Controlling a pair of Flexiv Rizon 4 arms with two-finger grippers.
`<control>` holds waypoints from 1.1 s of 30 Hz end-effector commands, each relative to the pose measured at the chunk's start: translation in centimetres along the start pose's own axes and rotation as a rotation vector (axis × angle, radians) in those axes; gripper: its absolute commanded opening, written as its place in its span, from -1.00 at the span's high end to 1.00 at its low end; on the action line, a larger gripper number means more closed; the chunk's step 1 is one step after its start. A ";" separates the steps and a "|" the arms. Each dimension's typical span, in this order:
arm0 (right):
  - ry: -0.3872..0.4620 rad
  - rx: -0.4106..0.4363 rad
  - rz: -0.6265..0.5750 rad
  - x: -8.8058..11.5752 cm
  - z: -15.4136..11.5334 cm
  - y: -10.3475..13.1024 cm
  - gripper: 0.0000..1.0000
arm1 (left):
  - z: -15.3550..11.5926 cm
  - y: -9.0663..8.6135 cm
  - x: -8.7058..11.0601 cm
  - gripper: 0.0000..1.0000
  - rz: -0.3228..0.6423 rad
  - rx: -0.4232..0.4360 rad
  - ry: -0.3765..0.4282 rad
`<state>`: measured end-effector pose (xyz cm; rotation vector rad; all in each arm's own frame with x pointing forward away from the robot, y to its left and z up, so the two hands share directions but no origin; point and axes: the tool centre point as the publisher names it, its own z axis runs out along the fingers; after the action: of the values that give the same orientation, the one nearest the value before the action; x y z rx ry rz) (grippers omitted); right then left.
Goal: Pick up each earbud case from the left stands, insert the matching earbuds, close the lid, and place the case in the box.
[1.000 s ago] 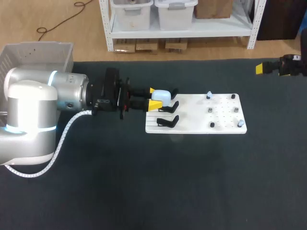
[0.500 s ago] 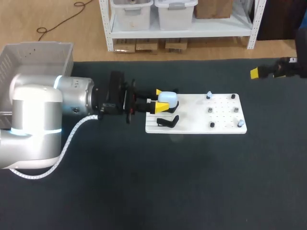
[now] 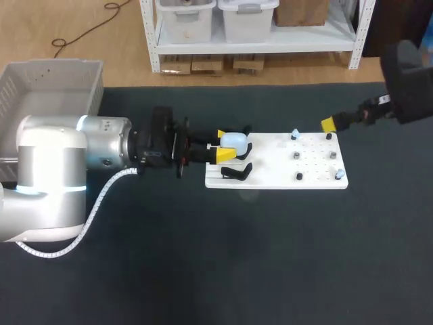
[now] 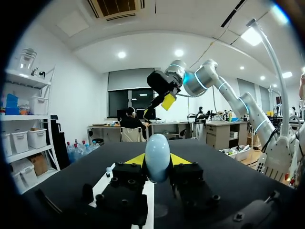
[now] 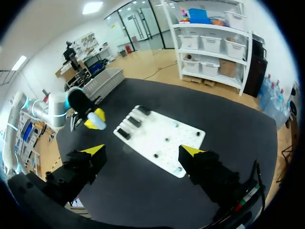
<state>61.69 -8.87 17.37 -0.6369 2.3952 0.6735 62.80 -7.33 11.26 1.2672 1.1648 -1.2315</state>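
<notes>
One case [image 3: 234, 140] is sitting clasped in the left gripper [image 3: 222, 145] at the stands [image 3: 236, 172]; the right gripper [image 5: 143, 150] is hanging open near the board [image 3: 312, 173].

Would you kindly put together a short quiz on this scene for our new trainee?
1. True or false: the right gripper is shut on something.
2. What sits between the fingers of the left gripper? A) a loose earbud B) the pale blue earbud case C) nothing
3. Fill in: in the head view, the box stands to the ___ of the white board.
Key: 1 false, it is open and empty. 2 B. 3 left.
</notes>
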 end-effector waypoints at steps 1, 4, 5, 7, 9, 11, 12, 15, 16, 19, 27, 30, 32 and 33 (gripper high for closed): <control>0.012 0.026 -0.003 0.2 0.6 2.0 -1.00 | -0.1 0.3 0.3 1.00 -0.005 0.006 -0.002; 0.039 0.019 0.002 0.6 1.6 2.6 -1.00 | -0.2 0.4 0.5 1.00 -0.009 0.006 -0.003; 0.050 0.018 0.003 0.8 1.9 2.8 -1.00 | -0.2 0.5 0.5 1.00 -0.011 0.006 -0.003; 0.065 0.020 0.000 1.2 2.5 3.2 -1.00 | -0.2 0.5 0.6 1.00 -0.014 0.005 -0.003; 0.076 0.019 -0.007 1.4 2.9 3.7 -1.00 | -0.1 0.6 0.7 1.00 -0.014 0.003 -0.001; 0.076 0.014 -0.008 1.4 3.1 4.1 -1.00 | -0.1 0.6 0.7 1.00 -0.014 -0.001 -0.002; 0.078 0.010 -0.007 1.4 3.3 4.3 -1.00 | -0.1 0.7 0.7 1.00 -0.013 -0.004 -0.004; 0.089 0.002 -0.009 1.5 3.8 4.9 -1.00 | -0.1 0.8 0.7 1.00 -0.006 -0.009 -0.007; 0.094 0.002 -0.011 1.5 4.0 5.1 -1.00 | -0.1 0.8 0.7 1.00 -0.005 -0.010 -0.007; 0.107 0.006 -0.018 1.5 4.5 5.7 -1.00 | 0.0 1.0 0.8 1.00 0.002 -0.014 -0.005; 0.152 0.029 -0.042 1.7 5.9 7.5 -1.00 | -0.1 1.2 0.9 1.00 0.022 -0.025 0.004; 0.161 0.030 -0.048 1.6 6.3 8.3 -1.00 | -0.1 1.2 0.9 1.00 0.022 -0.025 0.004; 0.170 0.027 -0.053 1.4 6.6 8.9 -1.00 | -0.1 1.2 0.9 1.00 0.022 -0.025 0.004; 0.173 0.029 -0.058 1.3 6.8 9.1 -1.00 | -0.1 1.2 0.9 1.00 0.022 -0.025 0.004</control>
<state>58.07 0.69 14.54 -0.7800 2.5194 0.6001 64.07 -7.25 10.46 1.2644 1.1631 -1.1992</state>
